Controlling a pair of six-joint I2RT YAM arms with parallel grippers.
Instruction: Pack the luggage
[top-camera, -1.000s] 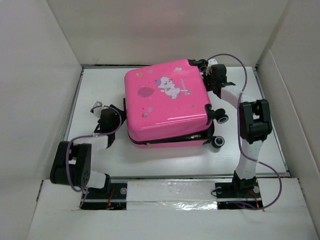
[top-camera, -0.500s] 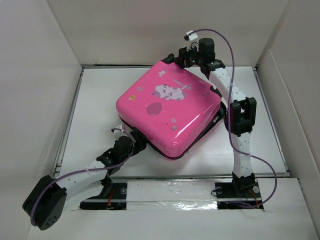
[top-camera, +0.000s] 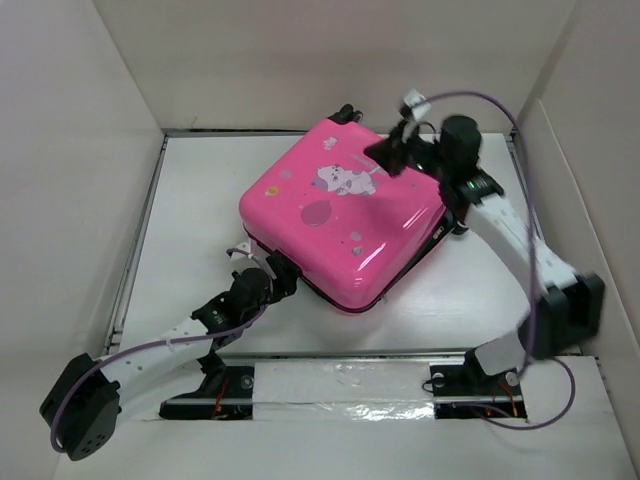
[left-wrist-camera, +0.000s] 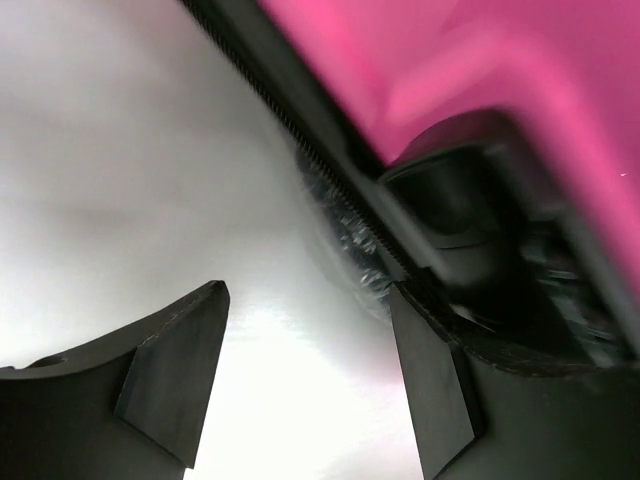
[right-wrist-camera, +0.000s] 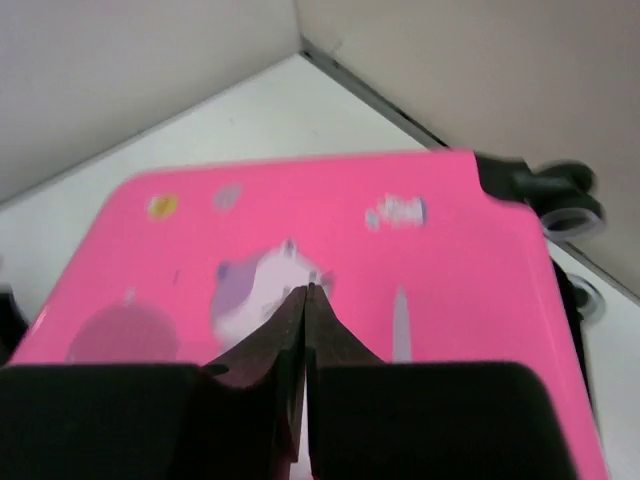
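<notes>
The left gripper (left-wrist-camera: 308, 340), jaws parted, sits at the black zipper seam of the glossy pink hard-shell suitcase (top-camera: 340, 215). It lies flat and closed mid-tabletop (top-camera: 200, 200), turned diagonally, wheeled end pointing far-right. The right gripper (right-wrist-camera: 305, 300), jaws pressed together, hangs over its lid.

arm links (top-camera: 510, 235) white | joints (top-camera: 85, 410) black | cables (top-camera: 470, 94) purple | left gripper (left-wrist-camera: 305, 300) black

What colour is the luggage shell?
The luggage is hot pink with cartoon print; top external view shows it best.
</notes>
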